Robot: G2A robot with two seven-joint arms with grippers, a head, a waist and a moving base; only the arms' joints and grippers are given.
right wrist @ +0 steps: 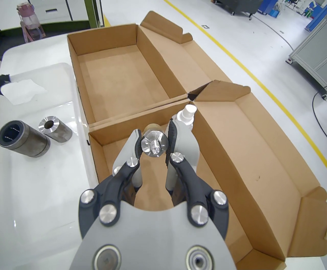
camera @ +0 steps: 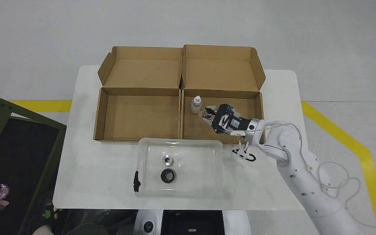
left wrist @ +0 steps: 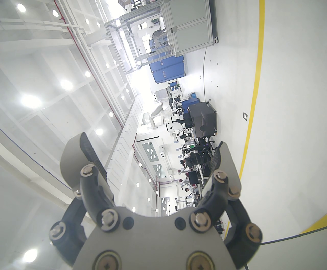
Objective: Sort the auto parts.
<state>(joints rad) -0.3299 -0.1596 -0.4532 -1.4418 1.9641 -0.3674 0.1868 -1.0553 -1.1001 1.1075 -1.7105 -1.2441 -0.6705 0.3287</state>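
Right jaws pinch a metal fitting (right wrist: pixel 152 146) over the right cardboard box (right wrist: pixel 242 153), just beside an upright white bottle (right wrist: pixel 186 114); left jaws are spread, empty. Lowering could topple that bottle, or the fitting might slip.

Industrial lab on a factory floor. Open hall, pale floor with a yellow lane line (left wrist: pixel 256 84). Aluminium-frame enclosure (left wrist: pixel 189 23), blue cabinets (left wrist: pixel 167 67) just beside it, workstation rows (left wrist: pixel 190 176) well beyond it. High ceiling, round lights (left wrist: pixel 30 100), red pipe run (left wrist: pixel 84 58). White worktop (camera: pixel 88 170).
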